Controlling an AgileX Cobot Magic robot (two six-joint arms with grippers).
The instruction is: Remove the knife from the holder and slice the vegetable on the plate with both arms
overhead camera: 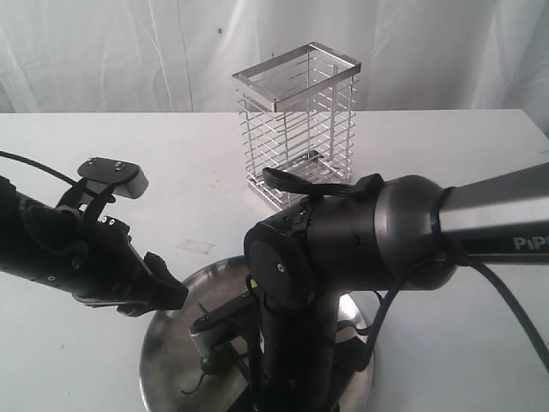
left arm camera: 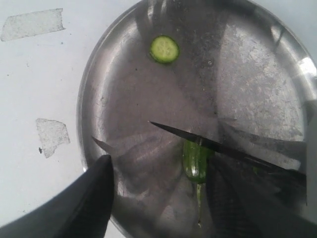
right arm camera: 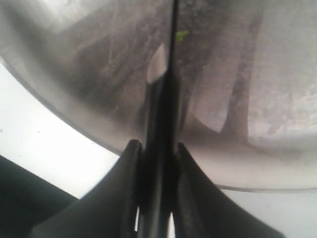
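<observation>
The knife [left arm camera: 198,140] has its black blade lying across the top of the dark-green vegetable [left arm camera: 195,159] on the steel plate [left arm camera: 124,89]. My right gripper [right arm camera: 157,148] is shut on the knife's handle, and the blade [right arm camera: 173,29] runs away from it over the plate. My left gripper [left arm camera: 161,168] is open. One finger [left arm camera: 84,203] is over the plate's rim and the other [left arm camera: 247,198] is well above the plate, short of the vegetable. One pale-green cut slice [left arm camera: 164,49] lies apart on the plate. The wire holder [overhead camera: 296,124] stands empty at the back.
The right arm [overhead camera: 343,232] hangs over the plate [overhead camera: 167,352] and hides most of it in the exterior view. The left arm [overhead camera: 77,249] reaches in from the left. Tape patches [left arm camera: 52,136] [left arm camera: 32,24] are stuck on the white table beside the plate.
</observation>
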